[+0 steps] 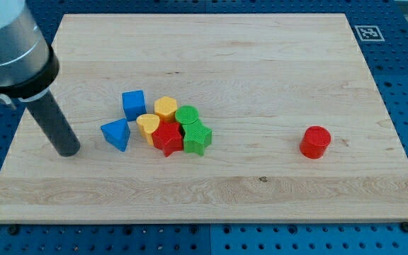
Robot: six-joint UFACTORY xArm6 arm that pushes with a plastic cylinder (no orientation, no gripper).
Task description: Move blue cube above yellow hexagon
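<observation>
Tip parked left of the cluster
My tip (68, 150), a bare dark rod with no claw, sits left of the glossy blue plastic cube (134, 105), which stands just left of the yellow plastic hexagon (166, 108).

Blue cube (134, 105), yellow hexagon (165, 108)
</observation>
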